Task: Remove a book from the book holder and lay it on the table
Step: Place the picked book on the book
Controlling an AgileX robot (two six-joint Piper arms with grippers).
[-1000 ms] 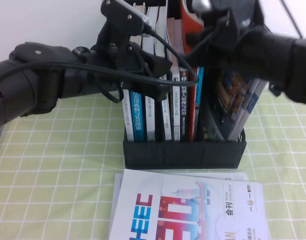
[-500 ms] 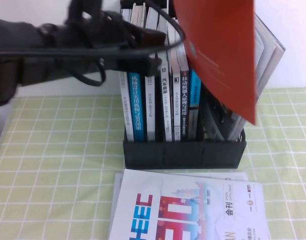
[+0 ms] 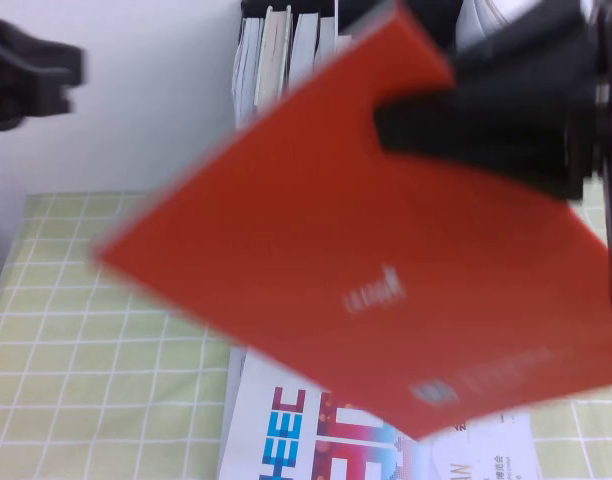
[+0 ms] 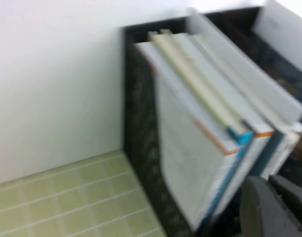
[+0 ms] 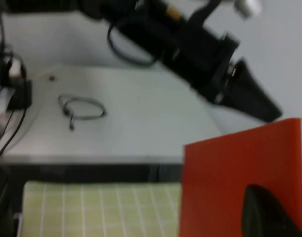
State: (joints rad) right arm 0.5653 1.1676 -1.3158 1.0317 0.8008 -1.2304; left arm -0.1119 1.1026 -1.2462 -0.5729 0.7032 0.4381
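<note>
The book (image 3: 316, 260) shows its red-orange side, tilted in the air in front of the book holder and above the table (image 3: 86, 380). My right gripper (image 3: 411, 125) is shut on the book's upper right edge; a dark finger (image 5: 267, 212) lies across the red cover (image 5: 225, 182). In the high view the book hides most of the book holder; its black perforated side (image 4: 141, 128) shows in the left wrist view. My left gripper (image 3: 56, 65) hovers at the far left, away from the holder, with its fingers (image 4: 259, 207) together and nothing in them.
A white magazine with blue and red "HEEC" letters (image 3: 286, 440) lies flat on the green checked cloth in front of the holder. Several upright books (image 4: 205, 123) lean in the holder. A white wall stands behind. A cable coil (image 5: 82, 108) lies on a white surface beyond the table.
The right gripper has pulled the red-orange book clear of the holder and swung it forward and flatter. The left arm has drawn back from the books to the left.
</note>
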